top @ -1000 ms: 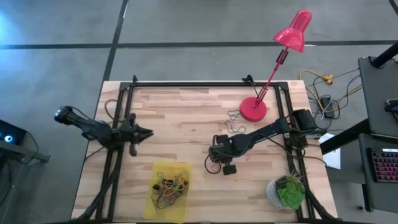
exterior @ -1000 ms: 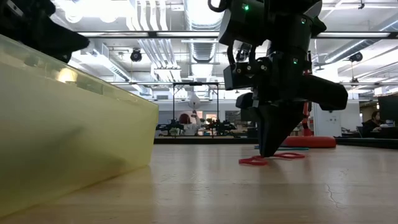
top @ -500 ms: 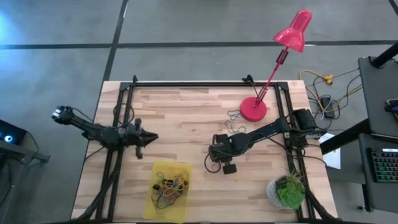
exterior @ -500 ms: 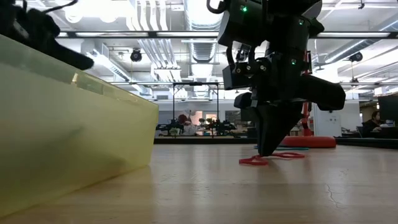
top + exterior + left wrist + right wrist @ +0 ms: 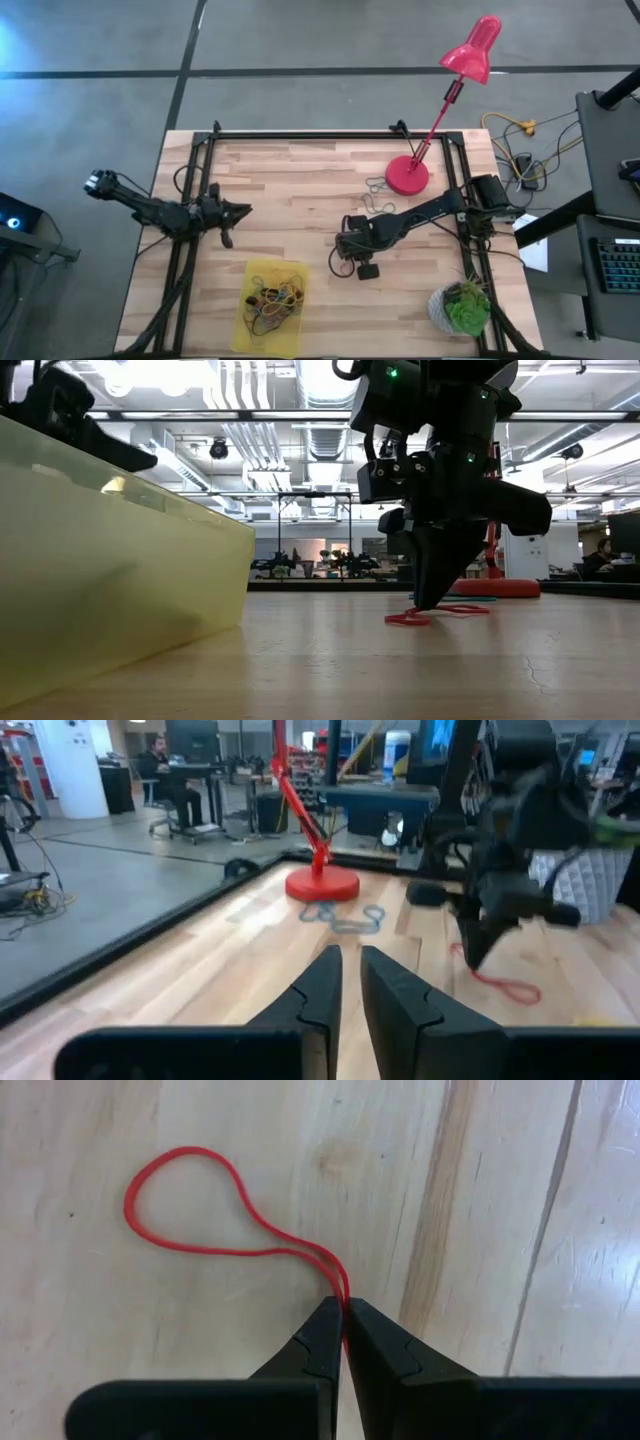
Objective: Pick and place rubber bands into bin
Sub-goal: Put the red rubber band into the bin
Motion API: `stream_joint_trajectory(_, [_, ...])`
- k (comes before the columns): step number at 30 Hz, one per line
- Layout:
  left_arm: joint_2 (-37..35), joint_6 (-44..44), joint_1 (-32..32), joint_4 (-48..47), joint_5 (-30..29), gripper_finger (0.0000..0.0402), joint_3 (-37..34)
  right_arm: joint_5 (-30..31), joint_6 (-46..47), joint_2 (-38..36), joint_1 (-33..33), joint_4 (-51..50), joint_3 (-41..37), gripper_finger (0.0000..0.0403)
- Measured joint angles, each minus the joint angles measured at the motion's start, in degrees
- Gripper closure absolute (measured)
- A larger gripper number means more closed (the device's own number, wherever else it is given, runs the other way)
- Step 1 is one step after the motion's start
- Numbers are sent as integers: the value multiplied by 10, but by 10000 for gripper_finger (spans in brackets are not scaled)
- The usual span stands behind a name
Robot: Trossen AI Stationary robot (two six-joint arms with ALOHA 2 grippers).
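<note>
A red rubber band (image 5: 190,1150) lies on the wooden table with my right gripper (image 5: 344,1312) shut on the middle of it, right of the table's middle (image 5: 347,247). In the low view that gripper (image 5: 430,603) stands tip-down on the band (image 5: 408,618). The yellow bin (image 5: 270,293) sits at the near edge with several rubber bands inside. More loose bands (image 5: 377,188) lie by the lamp base. My left gripper (image 5: 243,210) hovers level at the table's left, above and behind the bin; its fingers (image 5: 350,965) are shut to a thin slit with nothing between them. My right gripper pinches the red band's narrowed middle (image 5: 338,1287) between its two fingertips, where the two strands run together. The fingers come from above, pointing steeply down. The rest of the loop (image 5: 135,1220) lies slack and flat on the table.
A red desk lamp stands on its round base (image 5: 407,177) at the far right. A potted green plant (image 5: 460,308) is at the near right corner. The bin's translucent wall (image 5: 120,580) fills the low view's left. Black frame rails run along the table's sides.
My left gripper has sunk a little and its wrist has turned, with the fingertips swinging slightly toward the table's right. My right gripper and the red band have kept still.
</note>
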Motion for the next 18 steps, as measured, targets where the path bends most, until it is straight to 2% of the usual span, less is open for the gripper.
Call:
stream_joint_trajectory(9, [-87,0,2,0,5,375,-21,-1,16,0,-1,-1,0,394])
stream_joint_trajectory(12, [-121,0,46,5,3,375,-21,-1,22,0,-1,-3,0,394])
stream_joint_trajectory(18, [-114,0,168,3,1,375,-21,0,26,0,-1,1,1,394])
